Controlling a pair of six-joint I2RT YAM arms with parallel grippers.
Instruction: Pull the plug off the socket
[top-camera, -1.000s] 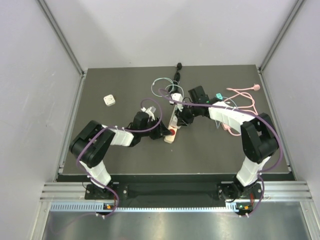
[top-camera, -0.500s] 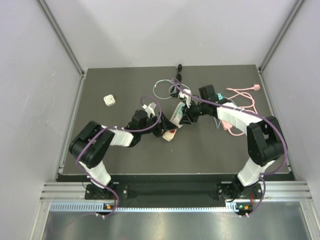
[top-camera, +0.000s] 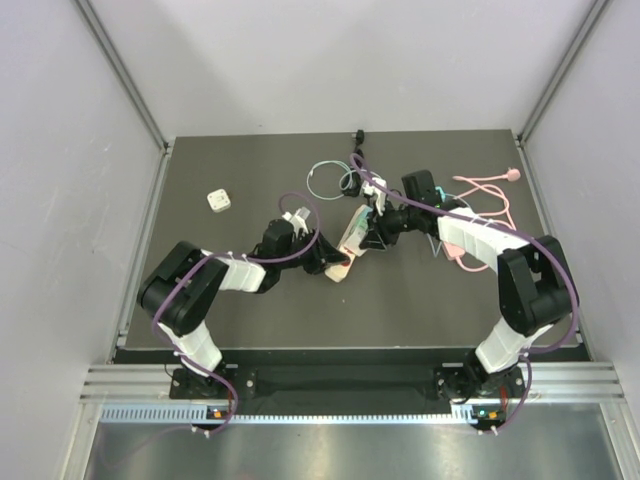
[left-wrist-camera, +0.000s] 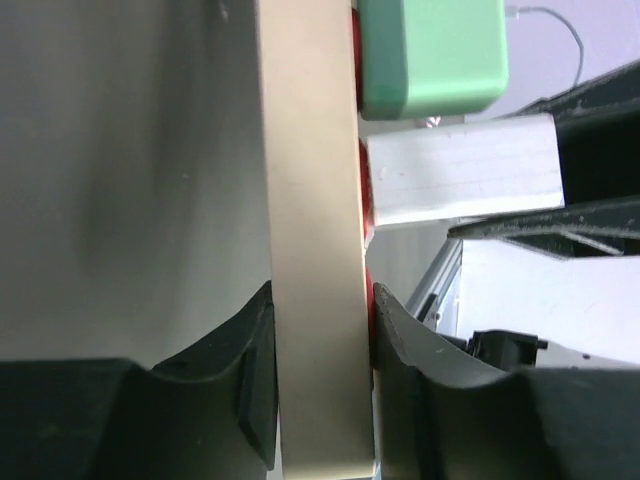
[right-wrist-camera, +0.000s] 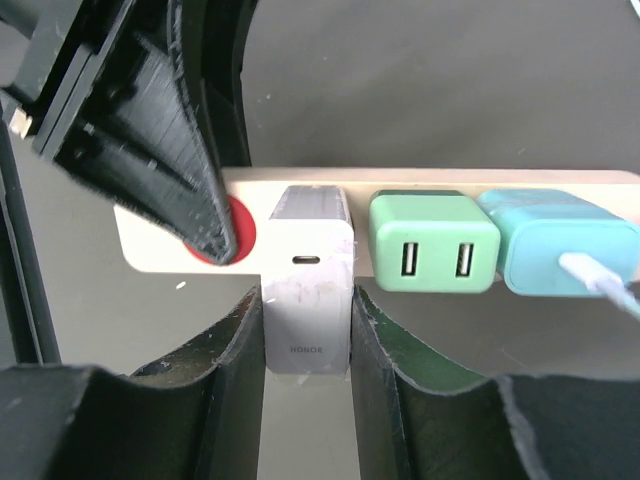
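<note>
The cream power strip (top-camera: 350, 243) lies tilted at mid-table, with a red switch (right-wrist-camera: 240, 235) at its end. My left gripper (top-camera: 333, 262) is shut on that end, its jaws pressed on both sides of the strip (left-wrist-camera: 315, 250). A white HONOR plug (right-wrist-camera: 307, 290) sits against the strip's face beside a green plug (right-wrist-camera: 433, 240) and a teal plug (right-wrist-camera: 560, 250). My right gripper (right-wrist-camera: 307, 300) is shut on the white plug's two sides. In the left wrist view the white plug (left-wrist-camera: 460, 180) sticks out sideways below the green plug (left-wrist-camera: 430, 55).
A small white adapter (top-camera: 219, 201) lies at the left of the mat. A pale green cable loop (top-camera: 325, 178) and a black cord (top-camera: 357, 135) lie behind the strip. A pink cable (top-camera: 485, 190) lies at the right. Grey walls stand on both sides.
The strip's far end has swung right with my right gripper. My left gripper let go for a moment and has closed again on the strip's switch end.
</note>
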